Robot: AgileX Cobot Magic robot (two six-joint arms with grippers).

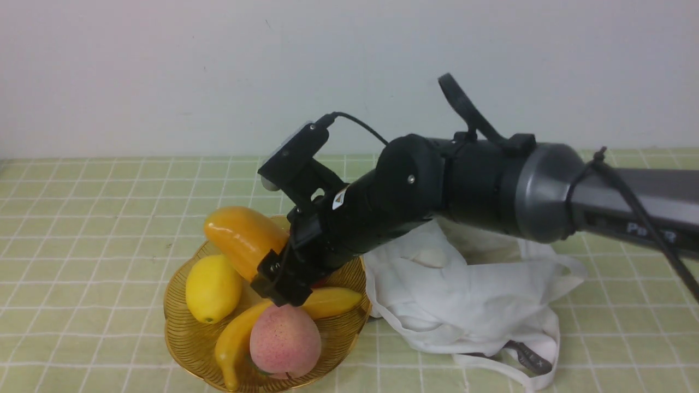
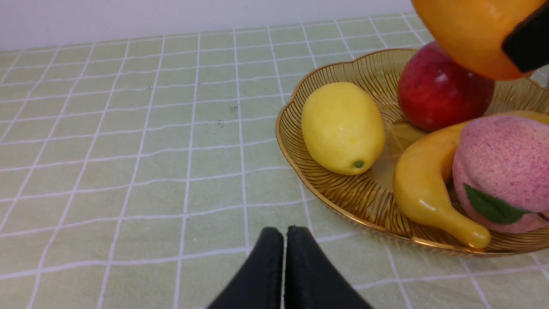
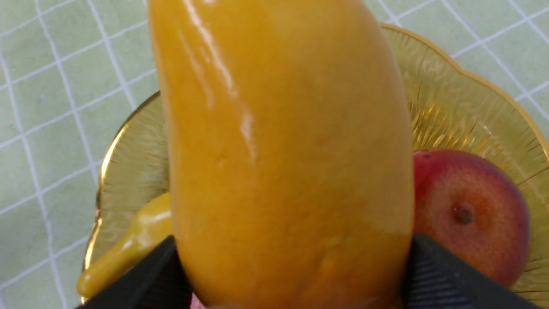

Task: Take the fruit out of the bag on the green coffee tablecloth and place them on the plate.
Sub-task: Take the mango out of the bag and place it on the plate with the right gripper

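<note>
The fruit (image 1: 243, 237), a glossy orange-yellow mango, hangs tilted over the back of the golden wire plate (image 1: 188, 338). My right gripper (image 1: 268, 262) is shut on its lower end. In the right wrist view the black fingers (image 3: 433, 274) press both sides of the fruit (image 3: 283, 150) above the plate (image 3: 463, 107). The white cloth bag (image 1: 464, 295) lies slumped to the right of the plate on the green coffee tablecloth (image 1: 82, 245). My left gripper (image 2: 284, 240) is shut and empty, low over the cloth just short of the plate (image 2: 364, 197). It does not show in the front view.
A yellow lemon (image 1: 213, 288), a curved banana (image 1: 235, 338), a pink peach (image 1: 285, 341) and a red apple (image 2: 441, 88) lie in the plate. The right arm reaches across above the bag. A white wall stands behind the table.
</note>
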